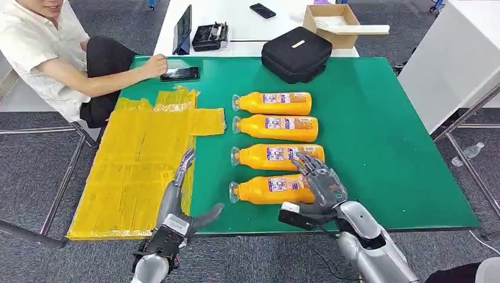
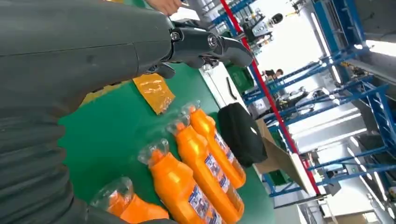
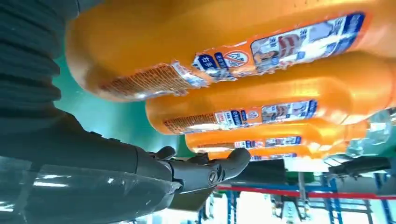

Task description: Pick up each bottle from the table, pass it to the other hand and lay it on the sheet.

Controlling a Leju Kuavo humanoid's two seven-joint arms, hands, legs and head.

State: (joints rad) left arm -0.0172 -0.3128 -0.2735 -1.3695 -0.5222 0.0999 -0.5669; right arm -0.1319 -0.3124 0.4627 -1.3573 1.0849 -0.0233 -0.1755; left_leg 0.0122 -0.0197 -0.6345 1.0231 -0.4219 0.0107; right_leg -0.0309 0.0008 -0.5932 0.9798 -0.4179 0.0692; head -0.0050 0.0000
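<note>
Four orange bottles are laid in a column mid-bench, caps toward the yellow sheet [image 1: 135, 171] at the left edge. The right robot hand [image 1: 321, 180] is poised over the base of the nearest bottle [image 1: 271, 190], fingers spread and clamped on nothing. The left robot hand [image 1: 183, 197] is held open by the front edge, beside the sheet. A slip is judged likely: the smooth round bottle could roll under the fingers and knock the second bottle [image 1: 277, 155] just behind. A black bag [image 1: 296, 53] and a person's hand [image 1: 156, 66] on a phone [image 1: 180, 73] are seen along the far edge.
</note>
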